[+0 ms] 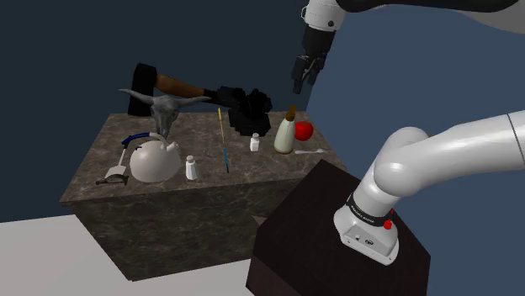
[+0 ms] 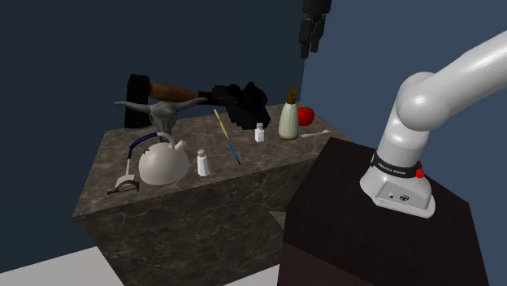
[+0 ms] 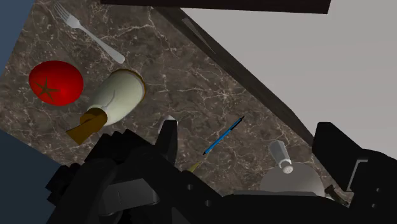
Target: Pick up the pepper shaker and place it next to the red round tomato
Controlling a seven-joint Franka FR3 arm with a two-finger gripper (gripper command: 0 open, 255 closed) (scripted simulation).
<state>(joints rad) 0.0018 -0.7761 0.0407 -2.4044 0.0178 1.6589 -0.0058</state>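
**Shoulder view: gripper high, both shakers on the table**

Two small white shakers look alike, and I cannot tell which holds pepper. The shaker [image 1: 255, 143] [image 2: 260, 132] stands upright on the dark marbled table [image 1: 210, 189], near a cream bottle [image 1: 285, 134] [image 3: 114, 95] and on its left in the shoulder view. The second shaker [image 1: 191, 168] [image 3: 280, 156] stands upright just beside a pale kettle [image 1: 154, 161] [image 2: 162, 165].

The tomato [image 1: 304, 129] [image 2: 305, 115] [image 3: 56, 83], red and round, sits just beside the bottle on its far side from the shaker. The wrist view shows a gap between tomato and bottle.

- A white fork [image 3: 89, 32] lies near the tomato and bottle.
- A blue pen [image 1: 224, 139] [image 3: 222, 135] lies between the two shakers.
- Containers: the bottle is upright with a brown neck. The kettle's lid is on. The contents of both, and of the shakers, are hidden.

The gripper [image 1: 299, 84] [image 2: 309, 45] [image 3: 248, 127] hangs high above the bottle end of the table. Its fingers are spread apart with nothing between them.
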